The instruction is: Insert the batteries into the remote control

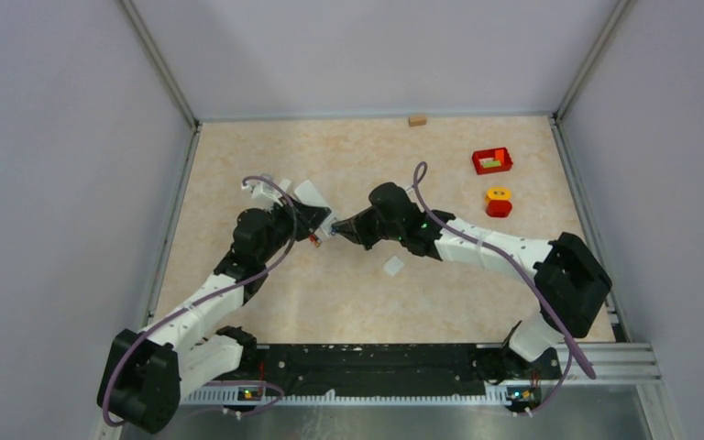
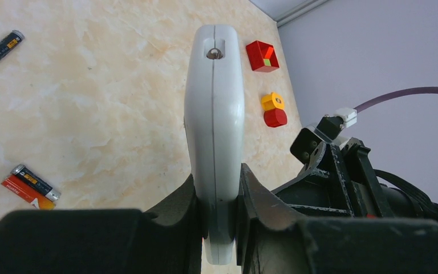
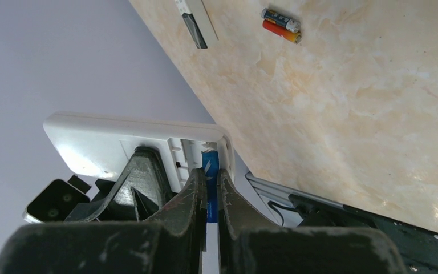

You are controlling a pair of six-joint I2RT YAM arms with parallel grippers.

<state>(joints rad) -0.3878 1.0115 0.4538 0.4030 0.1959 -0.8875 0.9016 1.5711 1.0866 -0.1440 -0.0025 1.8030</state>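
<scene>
My left gripper is shut on the remote control, a white handset held edge-on above the table, its far end pointing away. My right gripper is shut on a slim blue battery. The battery's tip sits inside the open compartment in the remote control's back. In the top view the left gripper and the right gripper meet tip to tip mid-table. Loose batteries lie on the table: a pair and a single one. The pair also shows in the right wrist view.
A red box and a yellow-and-red block stand at the back right, a small wooden block by the back wall. A small white piece lies under the right arm. A white bar with a dark label lies near the pair.
</scene>
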